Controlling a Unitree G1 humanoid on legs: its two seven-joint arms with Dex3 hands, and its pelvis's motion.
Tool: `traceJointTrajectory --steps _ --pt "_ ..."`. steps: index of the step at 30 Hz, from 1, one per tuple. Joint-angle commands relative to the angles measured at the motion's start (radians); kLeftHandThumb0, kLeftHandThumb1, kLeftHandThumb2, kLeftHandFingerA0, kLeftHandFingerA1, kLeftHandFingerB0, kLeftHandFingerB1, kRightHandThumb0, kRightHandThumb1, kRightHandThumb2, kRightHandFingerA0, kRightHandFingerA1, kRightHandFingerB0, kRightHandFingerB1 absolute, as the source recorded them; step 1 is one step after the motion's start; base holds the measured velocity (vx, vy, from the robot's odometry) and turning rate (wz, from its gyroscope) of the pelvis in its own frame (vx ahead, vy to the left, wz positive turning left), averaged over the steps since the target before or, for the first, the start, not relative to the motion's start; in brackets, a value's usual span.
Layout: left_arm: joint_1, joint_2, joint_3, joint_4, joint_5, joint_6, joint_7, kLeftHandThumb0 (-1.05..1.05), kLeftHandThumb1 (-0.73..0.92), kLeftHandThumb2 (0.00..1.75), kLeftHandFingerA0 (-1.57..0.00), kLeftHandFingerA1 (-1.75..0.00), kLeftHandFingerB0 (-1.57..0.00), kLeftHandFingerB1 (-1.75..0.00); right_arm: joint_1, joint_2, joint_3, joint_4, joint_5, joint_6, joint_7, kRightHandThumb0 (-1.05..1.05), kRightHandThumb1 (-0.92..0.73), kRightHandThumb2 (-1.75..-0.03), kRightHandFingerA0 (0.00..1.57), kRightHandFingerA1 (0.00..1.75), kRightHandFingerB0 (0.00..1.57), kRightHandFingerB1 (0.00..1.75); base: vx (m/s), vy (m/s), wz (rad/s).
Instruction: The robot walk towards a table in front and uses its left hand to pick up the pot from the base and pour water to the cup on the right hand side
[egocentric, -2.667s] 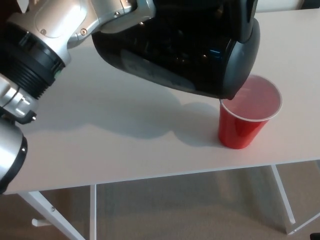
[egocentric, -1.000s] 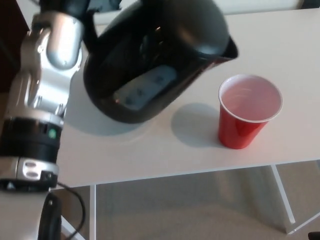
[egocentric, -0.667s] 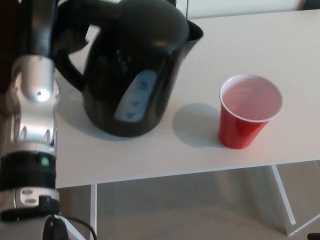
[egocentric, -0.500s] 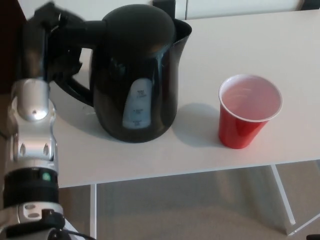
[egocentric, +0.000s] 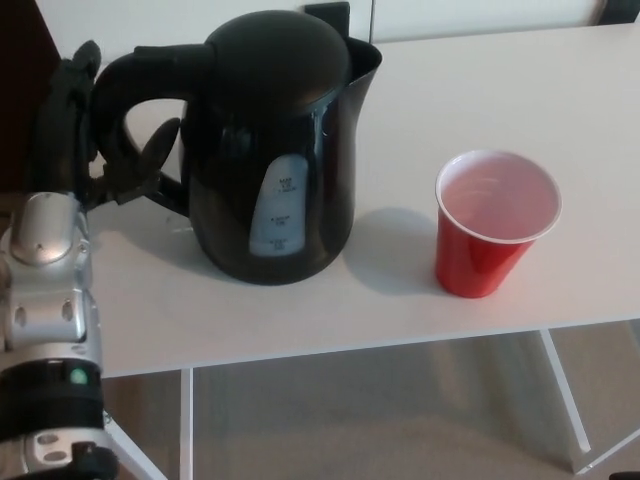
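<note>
Black electric kettle stands upright on white table, left of red plastic cup. Left hand beside kettle handle, fingers spread, holding nothing, forearm roughly level.

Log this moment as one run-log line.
phase: after pour | kettle: upright on table, spout toward red cup | left hand: open beside kettle handle, not gripping | right hand: not in view
</note>
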Motion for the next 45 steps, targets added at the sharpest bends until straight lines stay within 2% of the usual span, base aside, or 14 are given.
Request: traceJointTrajectory --steps 1,6,7,9,21,28,31,34,37,38,39,42,43,45 --pt "0.028 0.072 -0.061 -0.044 -0.092 0.165 -0.131 -0.65 0.41 0.74 0.0 0.0 0.0 -0.01 0.011 -0.015 0.006 0.0 -0.014 -0.003 0.001 -0.34 -0.57 -0.57 0.72 0.54 0.54 0.46 0.0 0.0 0.0" --pt "0.019 0.145 -0.135 -0.069 -0.113 0.209 -0.199 -0.68 0.41 0.76 0.0 0.0 0.0 -0.04 -0.002 -0.024 0.012 0.007 -0.02 0.004 -0.007 -0.34 -0.58 -0.57 0.73 0.53 0.55 0.45 0.0 0.0 0.0" --pt "0.017 0.211 -0.187 -0.088 -0.109 0.238 -0.302 -0.74 0.46 0.55 0.0 0.0 0.0 0.0 -0.004 -0.03 0.013 0.003 -0.021 0.002 -0.006 -0.31 -0.55 -0.56 0.72 0.54 0.55 0.46 0.0 0.0 0.0" --pt "0.036 0.282 -0.225 -0.116 -0.122 0.241 -0.393 -0.89 0.45 0.58 0.0 0.0 0.0 0.0 -0.006 -0.04 0.024 -0.002 -0.034 0.003 0.0 -0.31 -0.56 -0.56 0.72 0.53 0.55 0.45 0.0 0.0 0.0" --pt "0.149 0.42 -0.218 -0.208 -0.229 0.221 -0.459 -0.91 0.52 0.57 0.0 0.0 0.0 0.0 -0.007 -0.038 0.037 0.024 -0.038 -0.005 -0.004 -0.31 -0.54 -0.55 0.74 0.53 0.56 0.45 0.0 0.0 0.0" --pt "0.387 0.52 0.083 -0.296 -0.417 0.209 -0.534 -0.99 0.54 0.62 0.0 0.0 0.0 0.0 0.004 -0.029 0.037 0.056 -0.037 -0.015 0.007 -0.31 -0.53 -0.55 0.71 0.54 0.56 0.46 0.0 0.0 0.0" --pt "0.403 0.525 0.098 -0.3 -0.431 0.209 -0.538 -0.99 0.54 0.62 0.0 0.0 0.0 0.0 0.003 -0.028 0.035 0.06 -0.038 -0.017 0.007 -0.31 -0.53 -0.55 0.71 0.54 0.56 0.46 0.0 0.0 0.0" --pt "0.545 0.536 0.356 -0.156 -0.548 0.143 -0.558 -0.88 0.56 0.58 0.0 0.0 0.0 0.0 -0.002 -0.025 0.025 0.076 -0.031 -0.023 0.005 -0.32 -0.55 -0.55 0.76 0.56 0.56 0.46 0.0 0.0 0.0" --pt "0.555 0.536 0.383 -0.13 -0.554 0.133 -0.563 -0.88 0.56 0.58 0.0 0.0 0.0 0.0 -0.004 -0.025 0.021 0.081 -0.03 -0.026 0.006 -0.32 -0.55 -0.55 0.76 0.56 0.56 0.46 0.0 0.0 0.0" --pt "0.637 0.5 0.434 -0.051 -0.546 0.079 -0.532 -0.86 0.43 0.78 0.0 0.0 0.0 0.0 0.006 -0.022 0.017 0.098 -0.028 -0.032 0.008 -0.34 -0.53 -0.55 0.72 0.54 0.56 0.46 0.0 0.0 0.0" --pt "0.66 0.49 0.448 -0.027 -0.544 0.062 -0.524 -0.86 0.43 0.78 0.0 0.0 0.0 0.0 0.009 -0.021 0.016 0.103 -0.027 -0.034 0.008 -0.34 -0.53 -0.55 0.72 0.54 0.56 0.46 0.0 0.0 0.0" --pt "0.719 0.426 0.447 0.097 -0.513 -0.069 -0.47 -0.88 0.5 0.81 0.0 0.0 0.0 0.0 0.015 -0.016 0.003 0.114 -0.021 -0.036 -0.004 -0.32 -0.52 -0.55 0.74 0.54 0.58 0.46 0.0 0.0 0.0" --pt "0.746 0.348 0.399 0.142 -0.46 -0.077 -0.379 -0.94 0.76 1.03 0.0 -0.02 0.0 0.0 0.018 -0.013 -0.011 0.125 -0.012 -0.048 -0.024 -0.29 -0.54 -0.55 0.73 0.56 0.54 0.46 0.0 0.0 0.0" --pt "0.76 0.321 0.328 0.215 -0.393 -0.099 -0.322 -0.93 0.78 1.04 0.0 0.0 0.0 -0.01 0.023 -0.009 -0.022 0.133 -0.009 -0.065 -0.037 -0.31 -0.53 -0.55 0.72 0.56 0.54 0.47 0.0 0.0 0.0"
